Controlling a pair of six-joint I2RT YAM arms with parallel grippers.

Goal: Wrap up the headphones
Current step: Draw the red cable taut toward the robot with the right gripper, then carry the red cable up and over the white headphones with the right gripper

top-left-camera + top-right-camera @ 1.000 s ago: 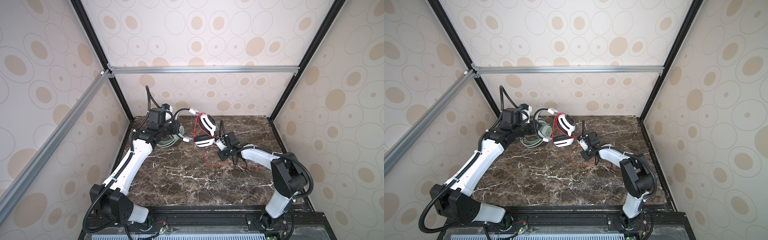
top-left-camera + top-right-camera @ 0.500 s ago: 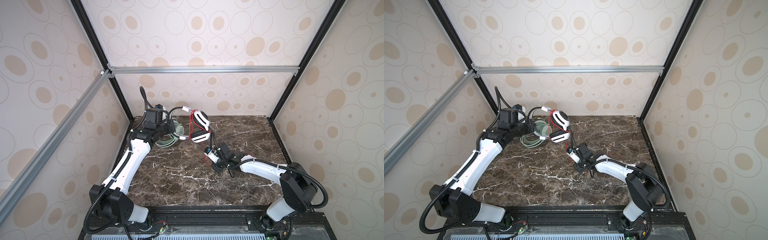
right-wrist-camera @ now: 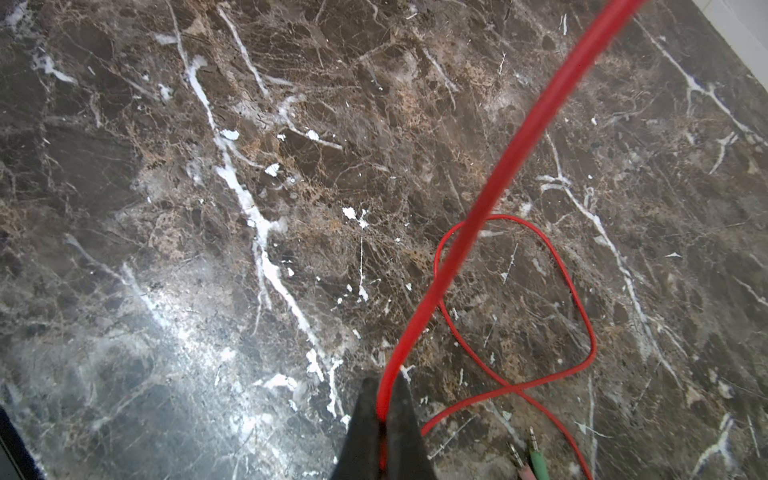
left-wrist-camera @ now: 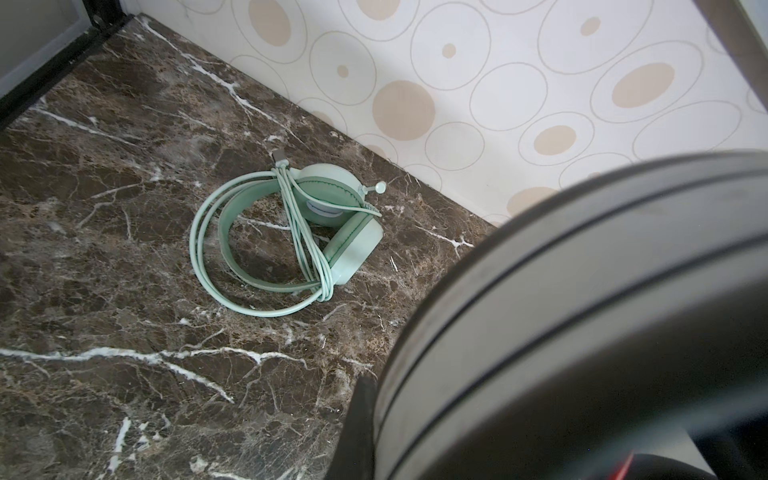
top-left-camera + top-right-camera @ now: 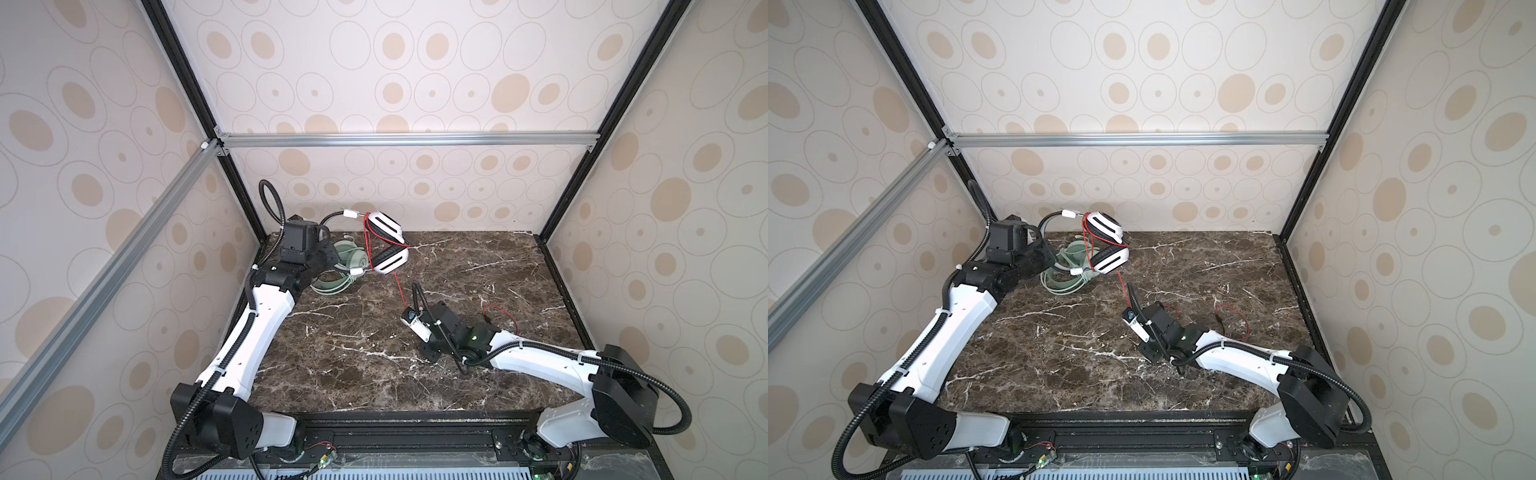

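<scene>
Headphones (image 5: 386, 245) — white-and-black, held aloft, left hand (image 5: 328, 254) clamped on headband (image 5: 332, 217) — right hand (image 3: 384, 415) pinching red cable (image 3: 490, 199).

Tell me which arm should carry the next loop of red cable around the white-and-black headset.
Right. The right tool is shut on the red cable, which runs up to the white-and-black headset; the left tool is occupied holding that headset aloft.

White arms (image 5: 266, 328), black joints (image 5: 216, 419), ribbed black cables (image 5: 275, 199).

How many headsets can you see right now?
2. The mint-green headset lies on the table at the back left; the white-and-black headset is raised beside it. None looks hidden.
</scene>
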